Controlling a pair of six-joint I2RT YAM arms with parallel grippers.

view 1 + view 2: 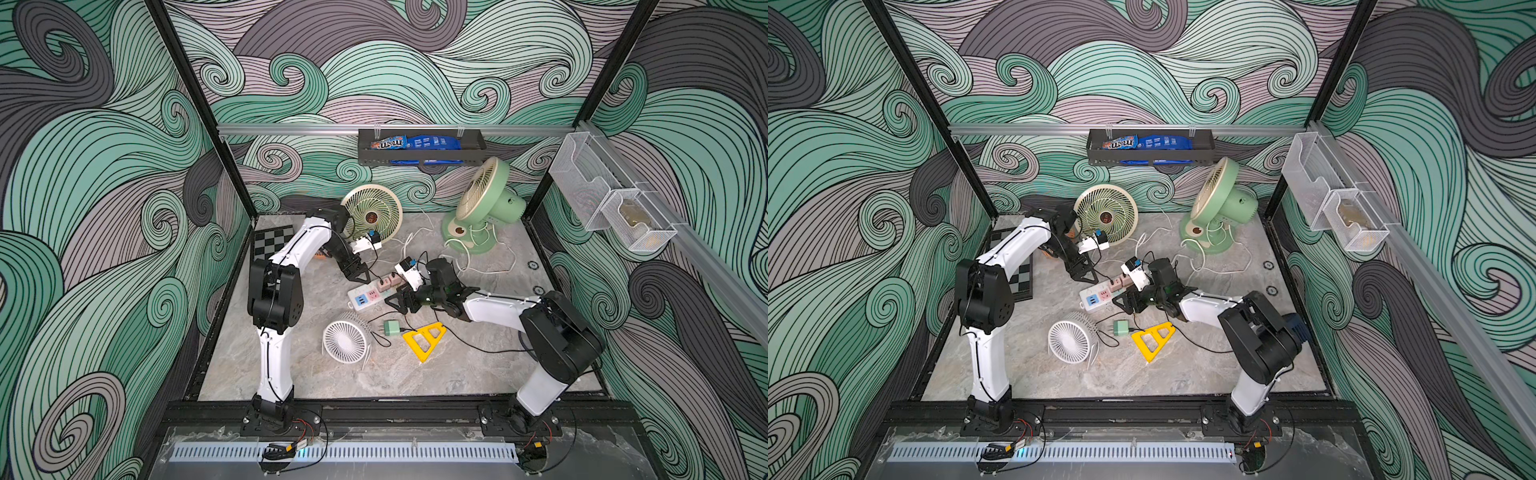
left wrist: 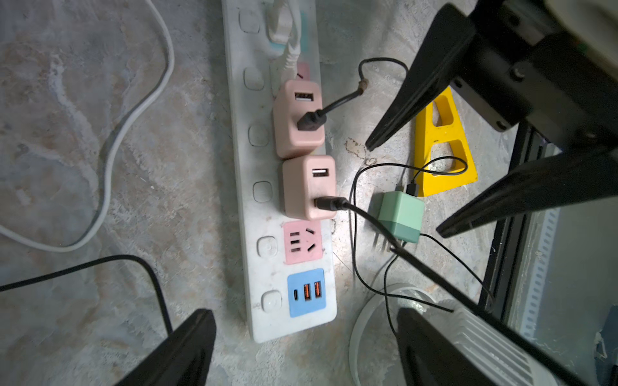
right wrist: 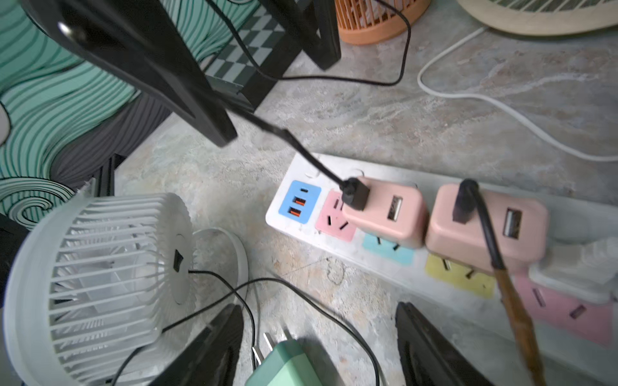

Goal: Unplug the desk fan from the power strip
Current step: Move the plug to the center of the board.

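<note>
The power strip point(image 1: 354, 297) point(image 1: 1087, 300) point(image 2: 241, 207) point(image 3: 414, 274) lies mid-table, a white bar with pastel sockets. Two pink adapters point(image 2: 299, 118) point(image 3: 384, 214) sit plugged into it, each with a black cable. A green adapter point(image 1: 391, 328) point(image 1: 1121, 328) point(image 2: 399, 214) point(image 3: 287, 364) lies loose on the table beside the strip, prongs bare. A thin black cable runs from it toward the small white desk fan point(image 1: 345, 340) point(image 1: 1069, 341) point(image 3: 100, 267). My left gripper point(image 1: 357, 276) point(image 2: 304, 310) hangs open over the strip's blue USB end. My right gripper point(image 1: 397, 301) point(image 3: 317, 305) stands open above the green adapter, holding nothing.
A yellow triangular piece point(image 1: 424, 338) lies right of the green adapter. A cream fan point(image 1: 372, 212) and a green fan point(image 1: 486, 199) stand at the back, with white cords looping between them. A checkerboard point(image 1: 270, 243) lies at the back left beside an orange fan point(image 3: 368, 20).
</note>
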